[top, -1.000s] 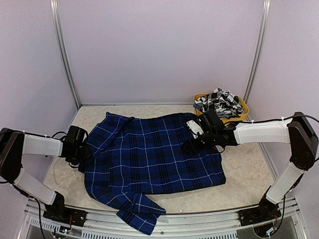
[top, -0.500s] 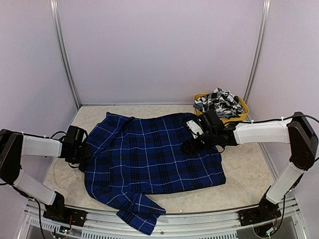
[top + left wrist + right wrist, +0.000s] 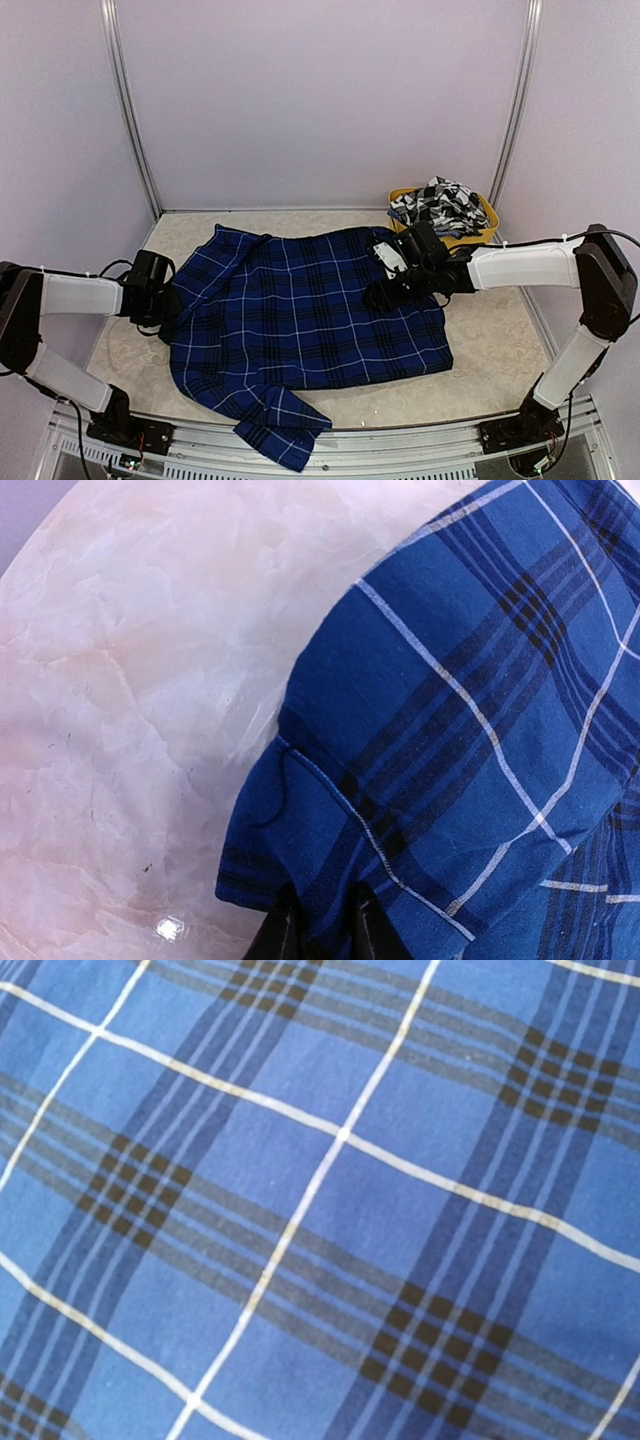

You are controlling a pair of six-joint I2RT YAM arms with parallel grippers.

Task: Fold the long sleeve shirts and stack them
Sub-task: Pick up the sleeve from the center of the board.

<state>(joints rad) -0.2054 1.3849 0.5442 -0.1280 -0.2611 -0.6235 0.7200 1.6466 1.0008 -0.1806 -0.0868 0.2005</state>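
My left claw (image 3: 325, 935) pinches the left hem of the blue shirt (image 3: 300, 310), which lies spread on the table (image 3: 500, 330) with its long axis running from that claw across to my right claw (image 3: 383, 293), low over the shirt's right part, jaw state indiscernible.

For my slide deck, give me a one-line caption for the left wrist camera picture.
Left gripper pinching the edge of a blue plaid shirt on a pale marbled table.

L pincer (image 3: 327, 928) pinched shut, R pincer (image 3: 384, 292) low
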